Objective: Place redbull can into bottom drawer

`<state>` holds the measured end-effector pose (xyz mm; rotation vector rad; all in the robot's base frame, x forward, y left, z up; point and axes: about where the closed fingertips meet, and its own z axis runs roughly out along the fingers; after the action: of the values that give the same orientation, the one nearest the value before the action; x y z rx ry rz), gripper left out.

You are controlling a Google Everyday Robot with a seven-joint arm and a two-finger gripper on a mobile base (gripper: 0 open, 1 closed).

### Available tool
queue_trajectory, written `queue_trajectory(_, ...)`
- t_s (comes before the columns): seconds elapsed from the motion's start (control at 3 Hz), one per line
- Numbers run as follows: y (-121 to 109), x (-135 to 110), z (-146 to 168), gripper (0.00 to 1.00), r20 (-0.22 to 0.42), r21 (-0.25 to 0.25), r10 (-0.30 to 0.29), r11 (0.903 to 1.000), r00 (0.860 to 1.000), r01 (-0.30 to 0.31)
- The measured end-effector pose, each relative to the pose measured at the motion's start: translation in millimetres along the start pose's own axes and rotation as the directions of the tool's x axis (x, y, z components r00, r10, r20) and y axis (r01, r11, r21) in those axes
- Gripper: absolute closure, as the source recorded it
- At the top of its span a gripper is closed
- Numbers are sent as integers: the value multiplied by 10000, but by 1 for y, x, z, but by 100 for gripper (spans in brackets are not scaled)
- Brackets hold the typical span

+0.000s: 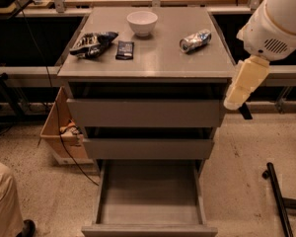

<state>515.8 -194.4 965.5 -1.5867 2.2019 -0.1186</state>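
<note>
The redbull can [195, 41] lies on its side on the right part of the grey cabinet top [153, 63]. The bottom drawer [150, 226] is pulled out and its long shallow tray holds nothing. The two drawers above it stand slightly open. My gripper [238, 97] hangs from the white arm beside the cabinet's right front corner, in front of and higher than the can, not touching it and holding nothing I can see.
A white bowl [142, 22], a dark blue-and-white snack bag [92, 43] and a small black packet [124, 49] lie on the cabinet top. A cardboard box [59, 132] stands left of the cabinet. A person's leg [5, 201] is at bottom left, a black stand leg [278, 201] at bottom right.
</note>
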Motion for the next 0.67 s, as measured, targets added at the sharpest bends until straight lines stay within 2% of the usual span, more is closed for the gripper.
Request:
queue_trajectory(0.33,-40,-22,20,0,405,407,519,9977,9978,-535)
queue_trajectory(0.67,-82,-63,44,0,1178,718,1441,9856,9825,-1532)
